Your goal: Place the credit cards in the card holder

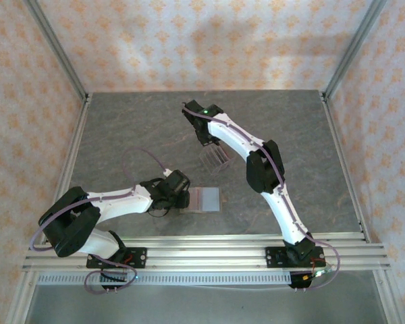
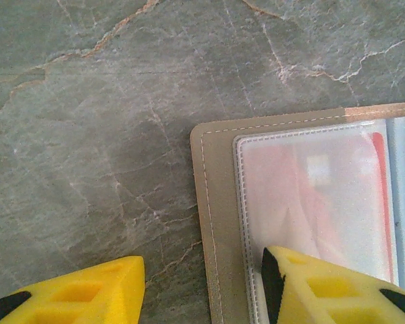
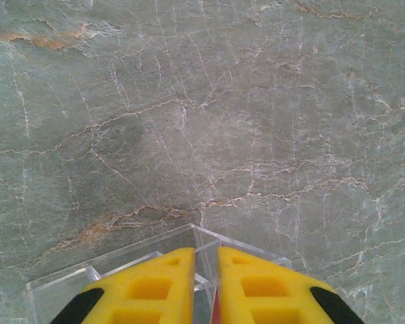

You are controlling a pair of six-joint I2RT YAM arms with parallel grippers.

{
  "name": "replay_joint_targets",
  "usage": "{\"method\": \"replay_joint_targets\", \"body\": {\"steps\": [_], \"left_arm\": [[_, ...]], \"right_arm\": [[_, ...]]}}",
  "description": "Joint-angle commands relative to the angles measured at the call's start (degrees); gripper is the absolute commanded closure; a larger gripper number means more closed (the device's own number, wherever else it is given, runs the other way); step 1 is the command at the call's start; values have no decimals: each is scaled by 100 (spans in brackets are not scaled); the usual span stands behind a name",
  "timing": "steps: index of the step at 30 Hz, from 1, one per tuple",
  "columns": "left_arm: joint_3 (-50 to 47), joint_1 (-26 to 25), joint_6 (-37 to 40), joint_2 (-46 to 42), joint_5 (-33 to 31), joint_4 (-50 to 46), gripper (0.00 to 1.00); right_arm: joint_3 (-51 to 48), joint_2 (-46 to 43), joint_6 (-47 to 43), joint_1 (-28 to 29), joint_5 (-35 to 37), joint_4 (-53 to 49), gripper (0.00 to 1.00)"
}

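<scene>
The card holder (image 1: 206,200) lies open and flat on the table in front of the left arm. From the left wrist I see its brown stitched border (image 2: 216,202) and clear sleeves over a red inside (image 2: 310,196). My left gripper (image 2: 202,270) is open and straddles the holder's left edge. Its right finger (image 2: 317,287) rests on the sleeve and its left finger (image 2: 88,293) is over bare table. My right gripper (image 3: 206,270) hangs over the clear slotted stand (image 3: 121,270), nearly shut, with a thin reddish credit card edge (image 3: 214,314) between its fingers.
The clear stand (image 1: 216,160) is at mid-table, beyond the holder. The grey marble-patterned tabletop (image 1: 290,135) is bounded by aluminium rails, and patterned walls close off the back and both sides. A rail with the arm bases (image 1: 209,256) runs along the near edge.
</scene>
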Motion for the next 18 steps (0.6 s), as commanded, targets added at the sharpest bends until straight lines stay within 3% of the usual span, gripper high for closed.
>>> {"method": "replay_joint_targets", "body": {"steps": [1, 18], "left_arm": [[-136, 34, -78, 136, 75, 193, 51], [-167, 35, -89, 121, 60, 214, 51]], "right_arm": [[183, 29, 4, -36, 206, -255, 84], [156, 26, 49, -44, 224, -342, 88]]}}
